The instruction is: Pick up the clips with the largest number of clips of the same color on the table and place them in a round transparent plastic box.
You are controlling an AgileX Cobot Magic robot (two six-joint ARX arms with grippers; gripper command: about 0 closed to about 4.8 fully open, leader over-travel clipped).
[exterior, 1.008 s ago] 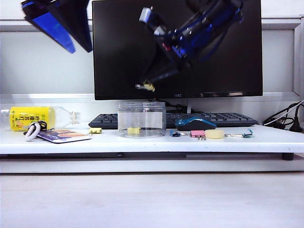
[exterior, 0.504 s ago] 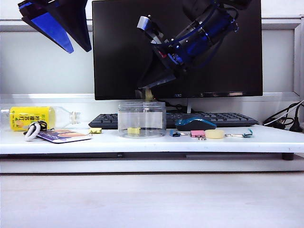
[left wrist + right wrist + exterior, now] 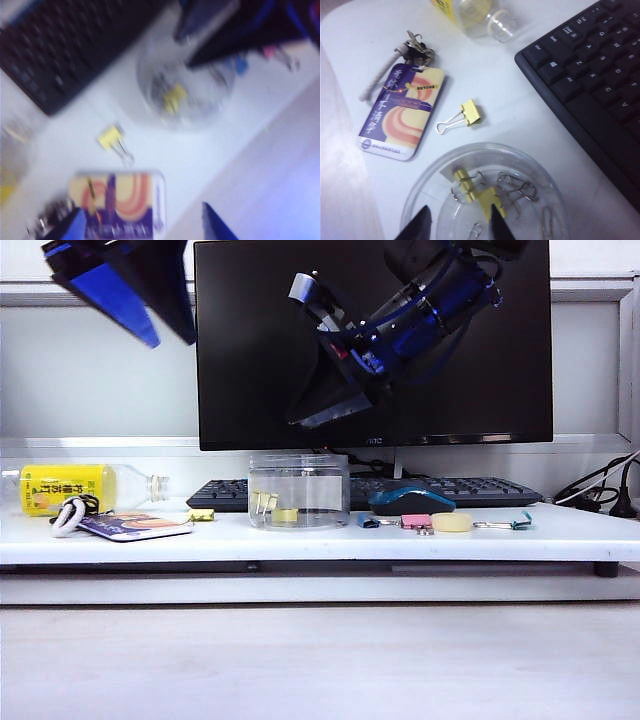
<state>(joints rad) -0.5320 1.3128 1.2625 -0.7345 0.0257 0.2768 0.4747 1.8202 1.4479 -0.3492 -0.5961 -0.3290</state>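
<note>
We see the right gripper (image 3: pixel 457 222) poised above the round transparent plastic box (image 3: pixel 299 491), its two dark fingertips parted with nothing between them. Below it, two pale-yellow clips (image 3: pixel 476 191) lie on the box floor among silver paper clips (image 3: pixel 517 187). A third yellow clip (image 3: pixel 470 113) rests on the white table (image 3: pixel 300 540) beside the box, near a purple and cream card (image 3: pixel 402 110) on a key ring; its print is too small to read. Farther off lie a black keyboard (image 3: pixel 590 75) and a yellow-labelled bottle (image 3: pixel 70 487). The left gripper (image 3: pixel 140 222) hangs high at the left, blue fingers spread wide and empty.
</note>
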